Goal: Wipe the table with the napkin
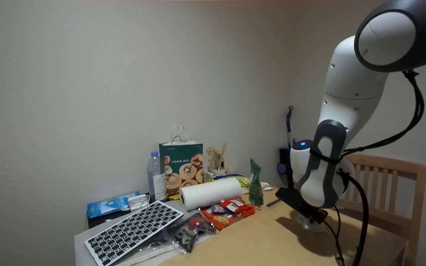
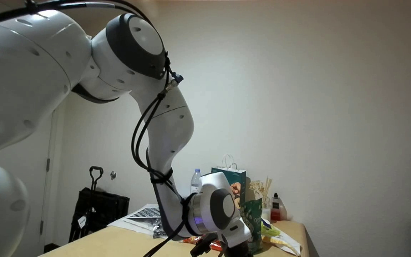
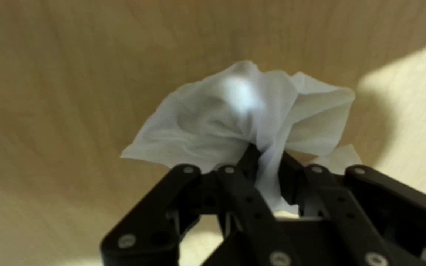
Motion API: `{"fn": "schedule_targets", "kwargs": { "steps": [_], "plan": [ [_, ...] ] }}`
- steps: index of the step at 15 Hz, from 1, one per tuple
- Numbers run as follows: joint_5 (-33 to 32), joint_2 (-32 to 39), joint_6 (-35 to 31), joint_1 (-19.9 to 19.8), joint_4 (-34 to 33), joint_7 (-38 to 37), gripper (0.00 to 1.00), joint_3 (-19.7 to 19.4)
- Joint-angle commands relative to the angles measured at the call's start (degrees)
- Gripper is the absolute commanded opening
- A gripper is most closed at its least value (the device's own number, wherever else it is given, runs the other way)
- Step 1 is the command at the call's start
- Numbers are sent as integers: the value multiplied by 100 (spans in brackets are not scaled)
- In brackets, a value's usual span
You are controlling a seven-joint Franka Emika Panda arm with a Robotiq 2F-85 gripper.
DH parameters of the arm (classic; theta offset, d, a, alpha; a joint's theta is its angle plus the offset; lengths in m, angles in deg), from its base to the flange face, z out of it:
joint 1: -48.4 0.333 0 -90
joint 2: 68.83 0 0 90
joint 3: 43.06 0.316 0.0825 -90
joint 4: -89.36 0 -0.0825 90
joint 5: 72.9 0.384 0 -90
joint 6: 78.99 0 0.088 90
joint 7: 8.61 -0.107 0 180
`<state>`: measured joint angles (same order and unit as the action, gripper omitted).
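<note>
The table (image 1: 253,242) is a light tan wooden top; it also shows in an exterior view (image 2: 109,244) and fills the background of the wrist view (image 3: 50,111). The napkin (image 3: 213,122) is a crumpled white tissue, pinched between the black fingers of my gripper (image 3: 266,162) and fanned out past the fingertips. In an exterior view my gripper (image 1: 316,215) points down low over the table's right part, with the napkin (image 1: 311,224) below it. I cannot tell how much of the napkin touches the table. The fingers are mostly out of view in an exterior view (image 2: 227,251).
A paper towel roll (image 1: 213,193), red snack bags (image 1: 231,212), a green pouch (image 1: 256,186), a keyboard-like panel (image 1: 135,231), a bottle (image 1: 156,179) and a paper bag (image 1: 181,162) crowd the table's back and left. A wooden chair (image 1: 399,168) stands at the right. Cables hang beside the gripper.
</note>
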<state>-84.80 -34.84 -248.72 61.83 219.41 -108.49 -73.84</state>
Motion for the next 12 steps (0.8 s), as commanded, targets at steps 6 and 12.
{"fn": "schedule_targets", "kwargs": {
  "steps": [6,12],
  "plan": [
    [200,119,227,1238,-224,208,3,177],
    [-133,23,1226,1926,-950,419,3,1090]
  ]
}}
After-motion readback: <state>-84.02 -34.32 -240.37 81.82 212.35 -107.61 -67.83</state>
